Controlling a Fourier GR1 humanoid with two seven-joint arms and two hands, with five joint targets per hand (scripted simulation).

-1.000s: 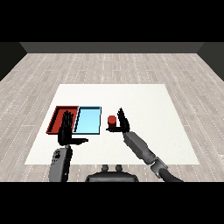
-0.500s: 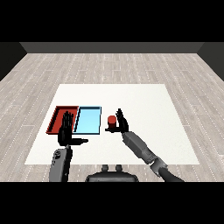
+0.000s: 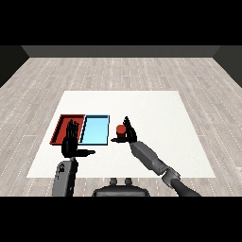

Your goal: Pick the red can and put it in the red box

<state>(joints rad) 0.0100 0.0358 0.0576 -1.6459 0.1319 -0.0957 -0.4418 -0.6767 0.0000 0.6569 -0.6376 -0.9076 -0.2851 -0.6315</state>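
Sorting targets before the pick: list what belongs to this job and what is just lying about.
Job:
small red cylindrical can
shallow red rectangular tray
black right hand, beside the can

Lying about:
shallow light blue rectangular tray
black left hand, fingers straight

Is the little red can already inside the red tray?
No. The red can stands on the white table, right of both trays, beside the right hand.

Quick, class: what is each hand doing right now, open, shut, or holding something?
Left hand: open, fingers straight, holding nothing, over the near edge of the red tray.
Right hand: open beside the red can, not curled round it.
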